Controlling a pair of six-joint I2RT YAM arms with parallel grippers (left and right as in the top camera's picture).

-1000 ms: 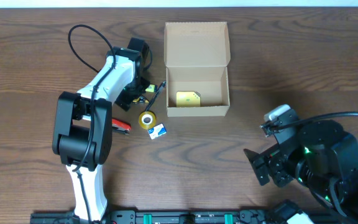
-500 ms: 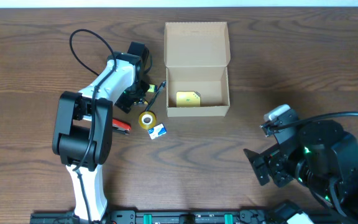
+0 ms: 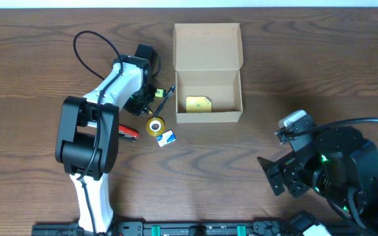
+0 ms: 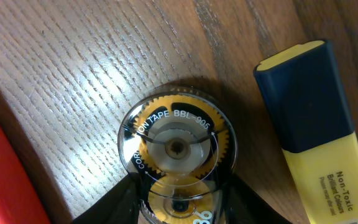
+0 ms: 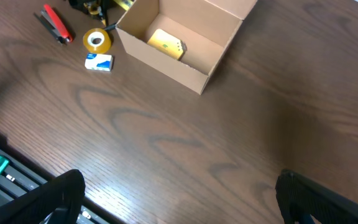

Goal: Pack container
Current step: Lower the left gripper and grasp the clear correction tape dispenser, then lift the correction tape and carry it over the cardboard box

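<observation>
Left gripper, half-open, straddles the correction tape; whether it grips I cannot tell, so I'd squeeze squarely, avoiding the highlighter, before lifting right toward the box.

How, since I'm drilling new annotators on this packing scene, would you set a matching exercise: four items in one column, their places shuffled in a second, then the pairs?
Items
1. flat yellow item
2. correction tape
3. highlighter
4. small blue-and-white item

Places
A. on the table, right beside the yellow tape roll
B. inside the container
C. between the fingertips of the left pincer
D. on the wood, to the right of the correction tape in the left wrist view

Pairs: 1-B, 2-C, 3-D, 4-A
</observation>
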